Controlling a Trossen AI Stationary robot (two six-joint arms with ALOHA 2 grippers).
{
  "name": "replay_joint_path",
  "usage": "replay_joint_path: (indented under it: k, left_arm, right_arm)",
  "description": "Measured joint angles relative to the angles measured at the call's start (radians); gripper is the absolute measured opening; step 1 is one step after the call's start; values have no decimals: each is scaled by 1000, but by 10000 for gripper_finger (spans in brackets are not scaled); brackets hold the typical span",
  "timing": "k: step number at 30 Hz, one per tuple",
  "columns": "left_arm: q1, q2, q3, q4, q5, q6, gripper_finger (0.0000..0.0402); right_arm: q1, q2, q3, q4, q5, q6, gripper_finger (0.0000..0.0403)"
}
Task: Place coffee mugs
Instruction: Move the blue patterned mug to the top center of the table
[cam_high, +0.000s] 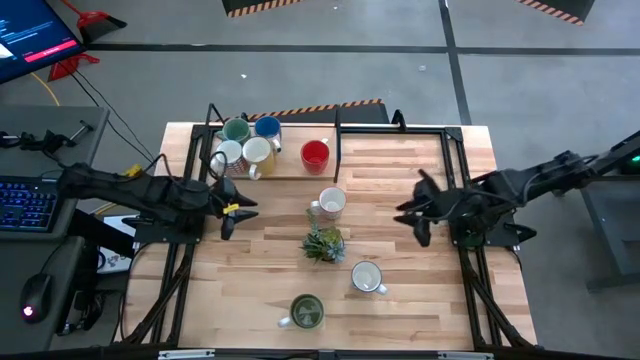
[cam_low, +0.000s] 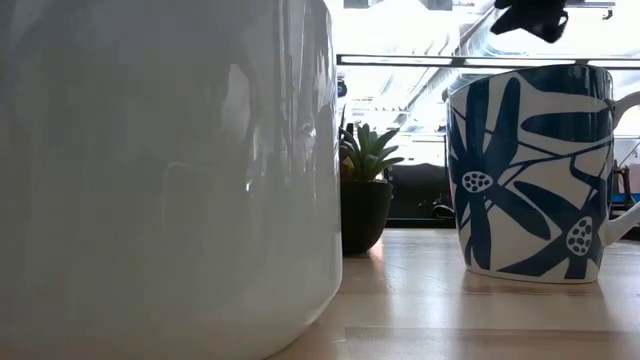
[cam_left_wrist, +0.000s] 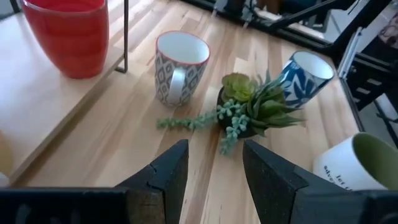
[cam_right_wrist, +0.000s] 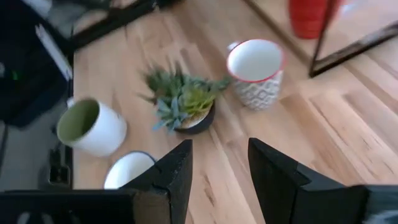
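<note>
High view: the left gripper (cam_high: 228, 208) hangs over the desk's (cam_high: 400, 290) left side and the right gripper (cam_high: 412, 213) over its right side, each with jaws parted and grasping nothing. Between them sits the plant (cam_high: 324, 244).

Three mugs stand loose on the desk around the plant. The patterned mug (cam_high: 331, 203), red-rimmed, is just behind the plant. The blue-leaf mug (cam_high: 366, 277) is in front of the plant and to its right. The olive mug (cam_high: 305, 312) is near the front edge.

On a low board (cam_high: 290, 170) at the back left stand five more: a teal mug (cam_high: 236, 130), a blue mug (cam_high: 267, 127), a white mug (cam_high: 228, 154) and a cream mug (cam_high: 257, 152) clustered together, and a red mug (cam_high: 315, 154) apart at the board's right end.

Left wrist view: the red mug (cam_left_wrist: 67, 34), patterned mug (cam_left_wrist: 180, 67), plant (cam_left_wrist: 247, 109), blue-leaf mug (cam_left_wrist: 303, 78) and olive mug (cam_left_wrist: 359, 165) all stand upright ahead of the parted fingers (cam_left_wrist: 169, 174).
</note>
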Motion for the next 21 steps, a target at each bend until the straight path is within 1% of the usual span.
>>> replay_joint_path:
  k: [7, 9, 11, 14, 18, 21]
  left_arm:
    - [-2, 62, -8, 62, 12, -28, 142]
    - [-2, 71, -8, 67, 19, -29, 142]
    - [-2, 74, -8, 71, 29, -29, 142]
    - [-2, 74, -8, 72, 54, -28, 142]
    - [-3, 74, -8, 69, 63, -1, 142]
    - [-3, 74, -8, 69, 64, 15, 142]
  right_arm:
    - [5, 173, 0, 62, -124, -53, 138]
    - [14, 218, 5, 86, -139, -75, 138]
    - [22, 272, 47, 84, -138, -89, 138]
    - [34, 358, 148, 47, -126, -130, 138]
    - [52, 492, 288, -56, -122, -144, 138]
    - [73, 587, 360, -159, -141, -133, 138]
